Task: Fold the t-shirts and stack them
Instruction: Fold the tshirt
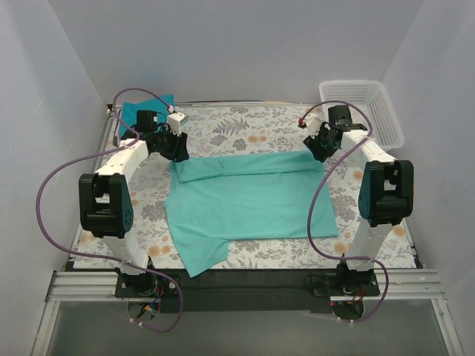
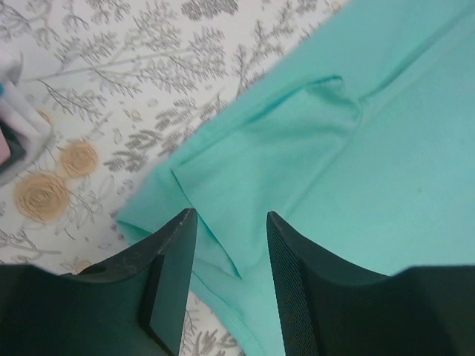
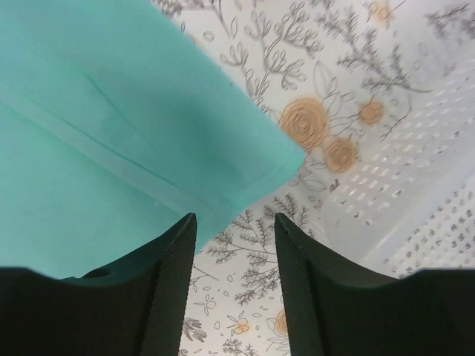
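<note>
The green shirt [image 1: 249, 200] is lying flat on the surface [image 1: 252, 133] with its folded far band running left to right, while the left end effector [image 1: 178, 152] and right end effector [image 1: 318, 150] are hovering open and empty at that band's opposite ends.

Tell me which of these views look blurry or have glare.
Top external: even light, no glare, sharp. Left wrist: the sea-green shirt is fairly sharp, the fingers dark. Right wrist: the white basket is soft and washed out.
</note>
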Robot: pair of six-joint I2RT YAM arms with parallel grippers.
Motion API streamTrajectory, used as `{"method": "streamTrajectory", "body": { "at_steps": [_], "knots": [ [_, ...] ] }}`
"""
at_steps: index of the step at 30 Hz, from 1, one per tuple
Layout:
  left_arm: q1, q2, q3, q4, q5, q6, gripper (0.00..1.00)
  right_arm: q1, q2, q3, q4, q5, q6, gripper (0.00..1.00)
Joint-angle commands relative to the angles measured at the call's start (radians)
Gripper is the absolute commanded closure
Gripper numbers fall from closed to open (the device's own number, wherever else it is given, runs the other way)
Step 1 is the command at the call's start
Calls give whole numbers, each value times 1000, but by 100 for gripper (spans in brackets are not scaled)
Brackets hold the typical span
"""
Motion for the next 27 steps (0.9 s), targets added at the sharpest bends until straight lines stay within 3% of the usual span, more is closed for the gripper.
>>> {"method": "streamTrajectory", "body": {
  "at_steps": [1,7,17,27],
  "knots": [
    [0,71,85,6,-19,-70,59,6,22,77,-27,-52,39,56],
    [-8,174,162,15,-41,-101,59,21,97,103,-28,-59,56,65],
    [-41,271,179,33,-97,-127,60,26,151,79,-36,-39,52,66],
    [-45,270,180,65,-180,-137,62,24,135,66,-63,-39,24,66]
  ]
}}
